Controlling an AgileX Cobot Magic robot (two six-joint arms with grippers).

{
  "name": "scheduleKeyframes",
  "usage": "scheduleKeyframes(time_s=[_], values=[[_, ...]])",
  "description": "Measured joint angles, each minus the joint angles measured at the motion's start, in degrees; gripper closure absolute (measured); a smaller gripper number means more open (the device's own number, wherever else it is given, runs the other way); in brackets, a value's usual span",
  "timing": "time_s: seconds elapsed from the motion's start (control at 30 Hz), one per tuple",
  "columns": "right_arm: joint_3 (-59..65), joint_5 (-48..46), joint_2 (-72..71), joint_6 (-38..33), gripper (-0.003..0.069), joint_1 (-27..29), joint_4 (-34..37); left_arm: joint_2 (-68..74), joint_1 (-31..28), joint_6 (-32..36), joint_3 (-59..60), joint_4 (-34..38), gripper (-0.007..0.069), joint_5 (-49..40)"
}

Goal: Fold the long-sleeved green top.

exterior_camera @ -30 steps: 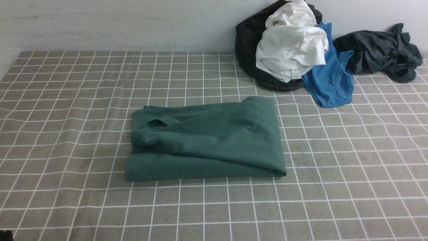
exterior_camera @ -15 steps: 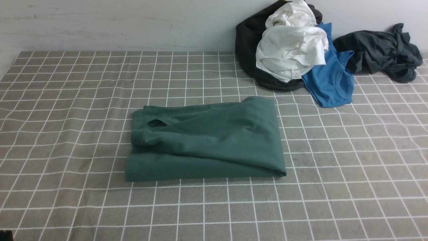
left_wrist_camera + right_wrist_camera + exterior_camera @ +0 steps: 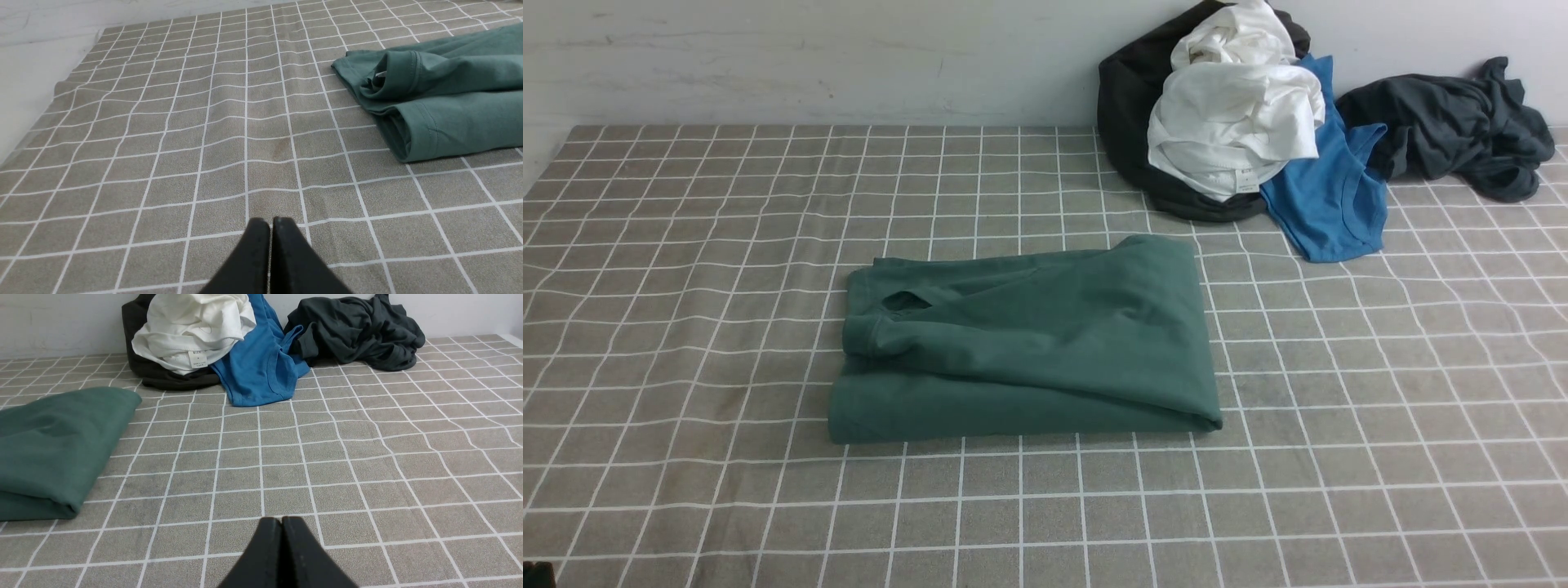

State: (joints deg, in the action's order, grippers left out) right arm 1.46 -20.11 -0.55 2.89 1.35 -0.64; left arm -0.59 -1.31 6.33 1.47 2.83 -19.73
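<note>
The left gripper [image 3: 269, 224], a black pair of tapered fingers, has its tips pressed together with nothing between them, hanging over bare cloth near the left side of the tabletop, apart from the garment. The grey-brown tablecloth with a white grid [image 3: 686, 245] covers the whole tabletop. The dark green long-sleeved cotton top [image 3: 1025, 339] lies folded into a flat rectangular bundle around the middle of the tabletop, a cuffed sleeve end lying across its left part and a rounded fold on its right edge. No container shows anywhere; toward the far right corner, against the wall, a black garment [image 3: 1127, 122] carries a crumpled white garment [image 3: 1233, 114] on top, a bright blue shirt [image 3: 1327, 196] touches them, and a dark grey-black garment [image 3: 1454, 122] lies just beside that. The right gripper [image 3: 282, 524], likewise black, is closed on nothing, over bare cloth to the right of the top. Against the earlier front views, nothing has shifted: top and pile lie alike.
</note>
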Motion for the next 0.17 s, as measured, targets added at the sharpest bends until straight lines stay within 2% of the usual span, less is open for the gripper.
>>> scheduleKeyframes(time_s=[0.17], values=[[0.0, 0.0, 0.0, 0.0, 0.0673, 0.0, 0.0, 0.0, 0.0, 0.0, 0.0, 0.0, 0.0631, 0.0]])
